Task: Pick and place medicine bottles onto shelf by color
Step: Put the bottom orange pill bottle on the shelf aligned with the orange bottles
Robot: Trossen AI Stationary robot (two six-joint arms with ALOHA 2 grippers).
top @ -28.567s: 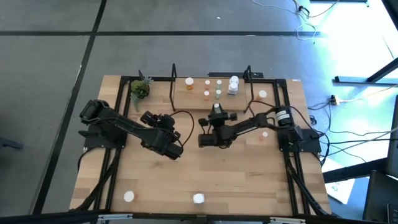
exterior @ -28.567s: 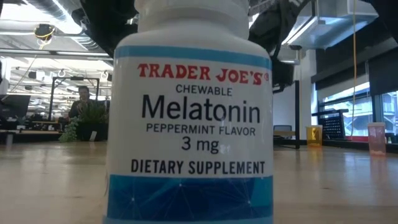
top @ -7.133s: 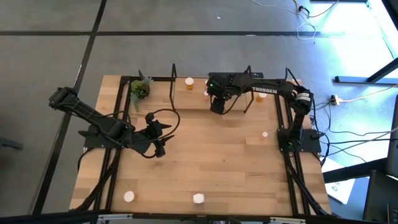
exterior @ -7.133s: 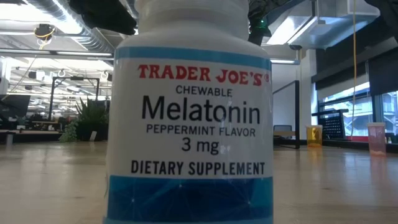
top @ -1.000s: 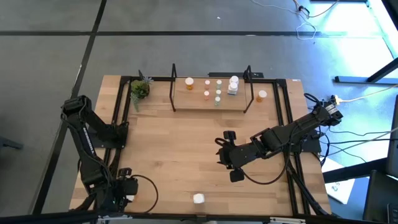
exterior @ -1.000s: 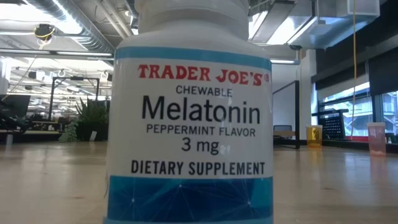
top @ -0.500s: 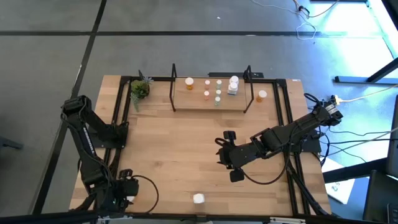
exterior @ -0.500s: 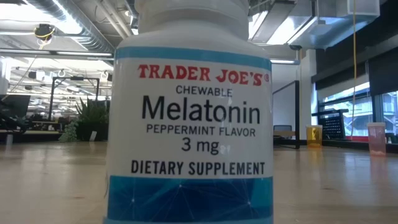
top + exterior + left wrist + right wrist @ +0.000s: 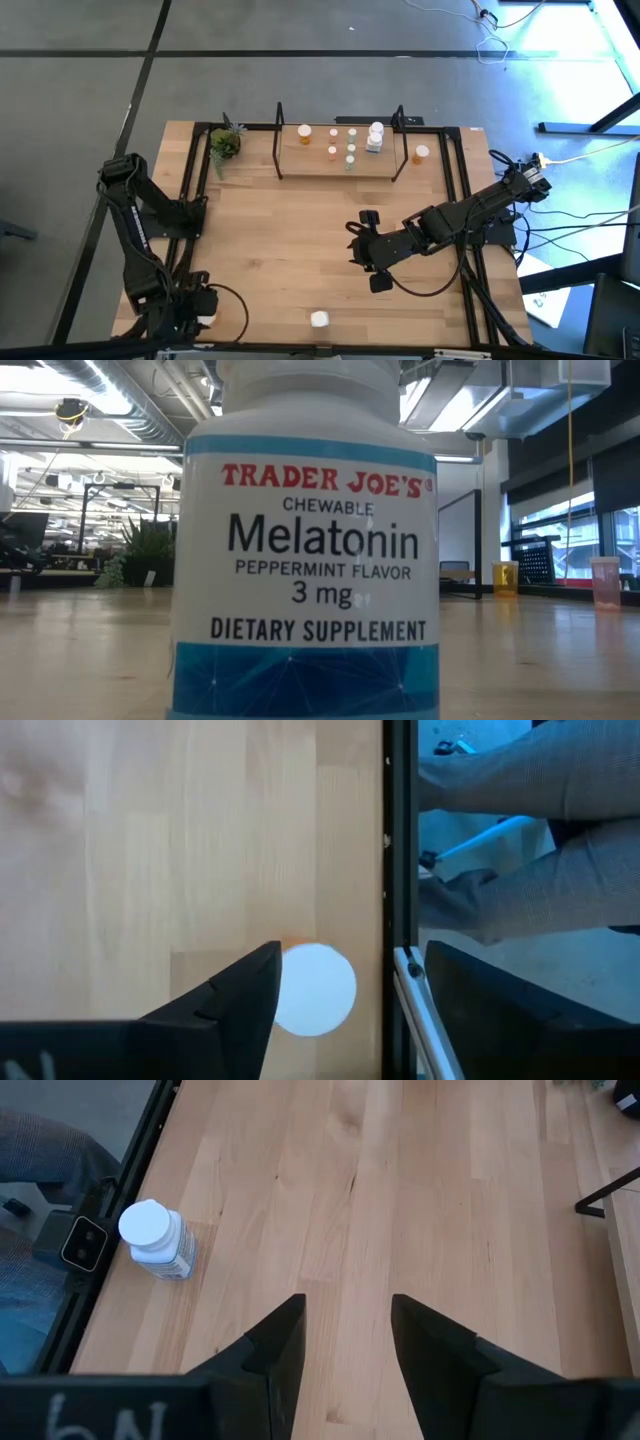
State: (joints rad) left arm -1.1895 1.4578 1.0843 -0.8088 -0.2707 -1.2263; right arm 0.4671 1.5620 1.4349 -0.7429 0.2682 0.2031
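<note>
Between the open left claw's fingers sits an orange-bodied bottle.

Two dark jointed arms with black cabling

Both arms are matte black, built of chunky rounded links. The left arm at the frame's lower left trails a thin black cable that loops beside its claw. The right arm at centre right carries a pale end cap near its base and a black cable curving under its claw. In the wrist views each claw has two flat, angular black fingers with bevelled edges; faint white handwritten marks show on the housing below them, at the frame's lower left.
</note>
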